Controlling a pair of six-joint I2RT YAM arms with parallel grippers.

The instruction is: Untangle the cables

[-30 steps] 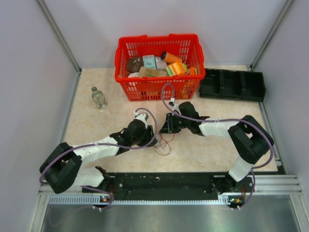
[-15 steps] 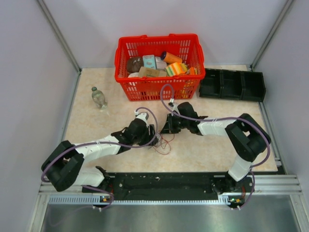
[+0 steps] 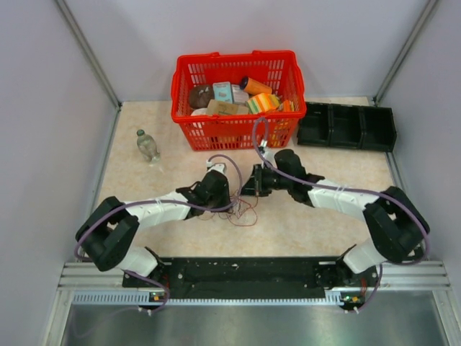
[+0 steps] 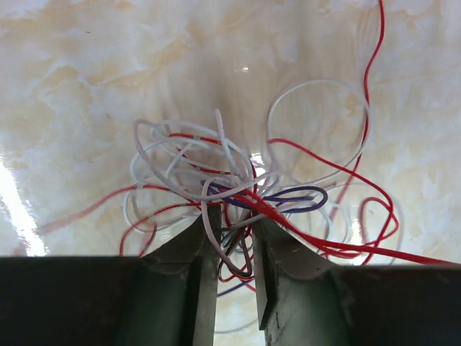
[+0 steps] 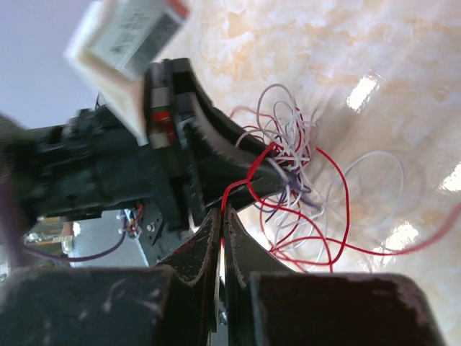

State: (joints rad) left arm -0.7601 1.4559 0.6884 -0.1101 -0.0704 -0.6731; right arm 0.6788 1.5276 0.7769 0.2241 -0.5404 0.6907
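The cables [image 3: 243,210] lie as a loose tangle in the middle of the table [image 3: 302,234], just on the near side of my two grippers. The tangle spreads a little more left to right and points no clear way. My left gripper [image 4: 234,232] stands narrow, with some strands between its fingers. My right gripper [image 5: 220,216] is closed on a red strand. A basket [image 3: 230,56] stands at the far side; bare table lies near and right.

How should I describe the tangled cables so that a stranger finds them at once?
Find the red basket at the back of the table. In front of it, mid-table, lies a bundle of cables. They are thread-thin red, white and purple loops, unlike the thick purple hoses nearby.
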